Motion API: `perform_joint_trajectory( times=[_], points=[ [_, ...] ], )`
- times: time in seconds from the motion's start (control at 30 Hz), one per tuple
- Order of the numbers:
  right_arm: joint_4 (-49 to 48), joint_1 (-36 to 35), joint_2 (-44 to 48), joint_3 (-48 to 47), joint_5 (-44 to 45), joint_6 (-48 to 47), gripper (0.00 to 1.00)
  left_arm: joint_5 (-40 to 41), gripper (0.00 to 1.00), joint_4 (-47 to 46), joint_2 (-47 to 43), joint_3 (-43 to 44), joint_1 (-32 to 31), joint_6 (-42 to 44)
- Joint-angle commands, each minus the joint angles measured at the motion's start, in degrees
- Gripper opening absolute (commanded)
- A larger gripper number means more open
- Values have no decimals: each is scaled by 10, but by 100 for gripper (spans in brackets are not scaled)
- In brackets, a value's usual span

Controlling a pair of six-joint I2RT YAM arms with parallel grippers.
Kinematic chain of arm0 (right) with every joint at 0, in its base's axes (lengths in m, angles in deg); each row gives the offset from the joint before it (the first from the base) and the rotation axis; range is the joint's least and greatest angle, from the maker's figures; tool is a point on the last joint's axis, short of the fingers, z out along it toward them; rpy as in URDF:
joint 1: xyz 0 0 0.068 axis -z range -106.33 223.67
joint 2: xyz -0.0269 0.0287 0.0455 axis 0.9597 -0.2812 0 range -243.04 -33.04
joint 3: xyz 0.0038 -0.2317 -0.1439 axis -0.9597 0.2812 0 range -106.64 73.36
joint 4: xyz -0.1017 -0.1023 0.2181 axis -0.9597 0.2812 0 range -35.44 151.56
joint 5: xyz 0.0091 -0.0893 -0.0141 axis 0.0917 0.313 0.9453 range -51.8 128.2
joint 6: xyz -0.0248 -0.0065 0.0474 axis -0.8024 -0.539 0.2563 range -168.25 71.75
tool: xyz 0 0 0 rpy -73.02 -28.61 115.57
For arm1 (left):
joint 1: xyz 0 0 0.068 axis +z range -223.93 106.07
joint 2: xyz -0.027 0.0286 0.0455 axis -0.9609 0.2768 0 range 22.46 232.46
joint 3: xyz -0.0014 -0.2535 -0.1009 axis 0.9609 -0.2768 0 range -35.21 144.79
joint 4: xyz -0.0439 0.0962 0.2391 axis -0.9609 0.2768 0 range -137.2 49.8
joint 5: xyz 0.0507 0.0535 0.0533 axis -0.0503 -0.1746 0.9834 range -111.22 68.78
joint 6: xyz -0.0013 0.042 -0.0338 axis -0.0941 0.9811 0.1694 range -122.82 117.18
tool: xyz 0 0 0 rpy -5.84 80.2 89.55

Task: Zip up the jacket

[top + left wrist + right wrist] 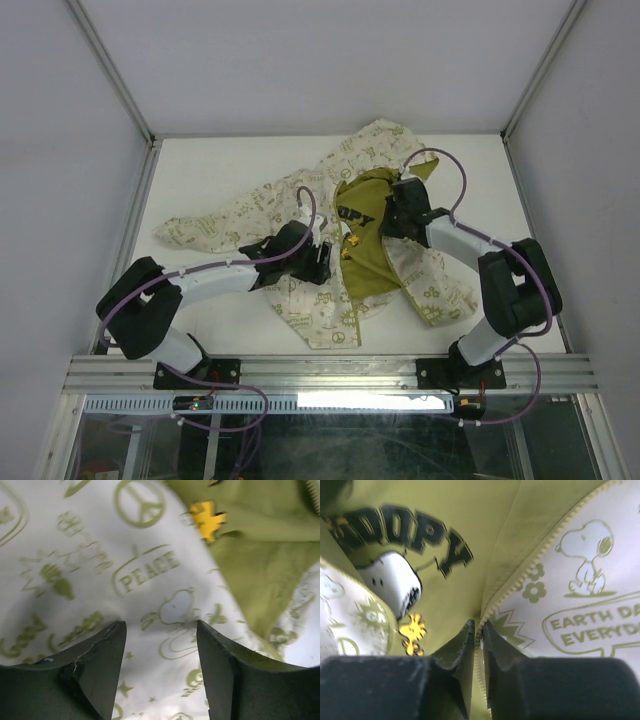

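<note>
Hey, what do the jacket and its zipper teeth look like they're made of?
The jacket looks like soft matte cloth, probably cotton: it creases and folds, with flat olive print. Its lining is a similar matte olive fabric. The zipper teeth seem moulded plastic, cream and without metallic glint, though blurred.

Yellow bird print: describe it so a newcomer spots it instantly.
Find the jacket spread open on the white table. On its olive-green centre, below the dark lettering, sits the small bird print. It is one of two bright yellow marks among cream and olive.
</note>
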Motion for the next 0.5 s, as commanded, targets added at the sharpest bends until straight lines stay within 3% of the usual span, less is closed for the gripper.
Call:
perform_joint_trajectory(
  times=[0.0,0.03,0.27,0.37,0.47],
  points=[
    [-42,-2,-28,-82,54,-2,4,5,59,-30,-7,-40,39,-43],
    [-38,-1,-39,-105,61,-7,0,7,58,-29,-13,-50,48,-48],
    [-10,12,-153,-282,85,-6,0,60,58,-4,-36,-80,104,-60],
    [21,29,-201,-348,52,2,0,104,58,9,-37,-80,114,-64],
    [83,32,-203,-378,22,-24,16,126,59,20,-54,-76,116,-70]
  ],
)
